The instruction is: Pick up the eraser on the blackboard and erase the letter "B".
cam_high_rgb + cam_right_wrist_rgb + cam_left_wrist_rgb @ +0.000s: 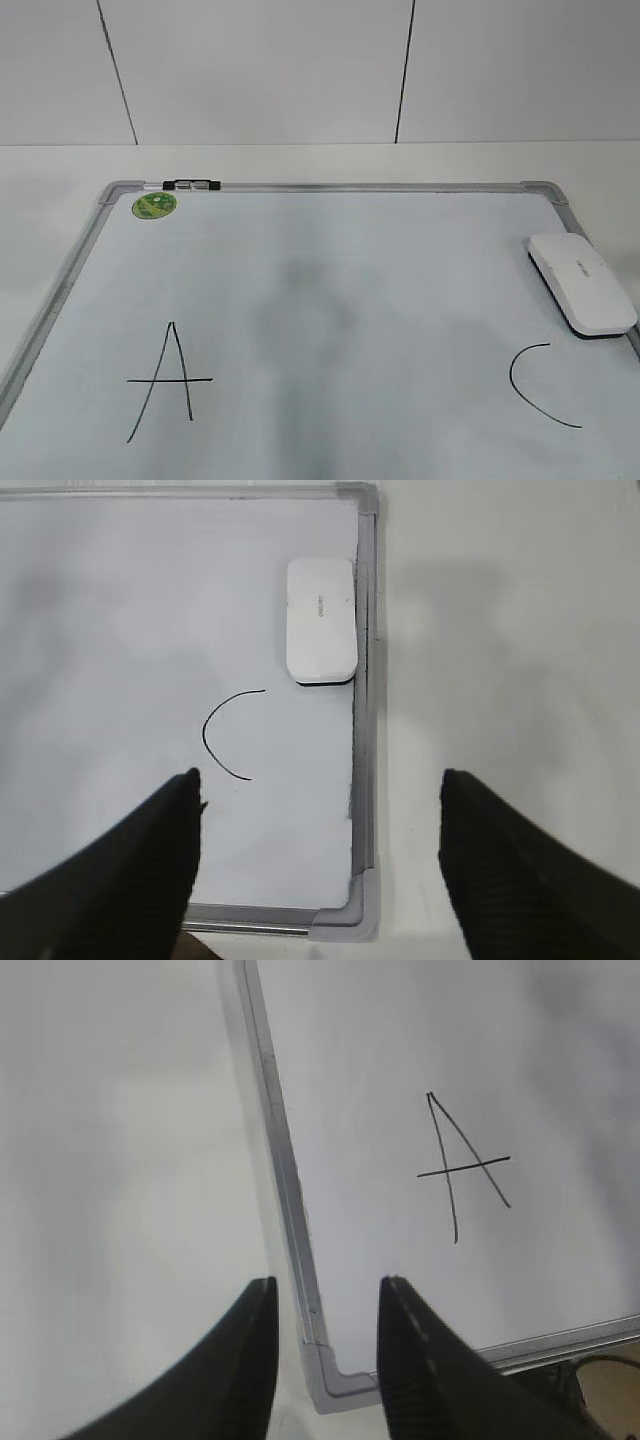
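Right hand spread wide and empty, nearer than the half-spread, empty left hand; white glossy rounded-rectangular plastic eraser lies straight ahead, against the silver-framed whiteboard's right rail, long axis pointing away.

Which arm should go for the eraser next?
Right. The eraser lies by the whiteboard's right frame, directly ahead of the wide-open right gripper. The left gripper hangs over the opposite edge near the "A".
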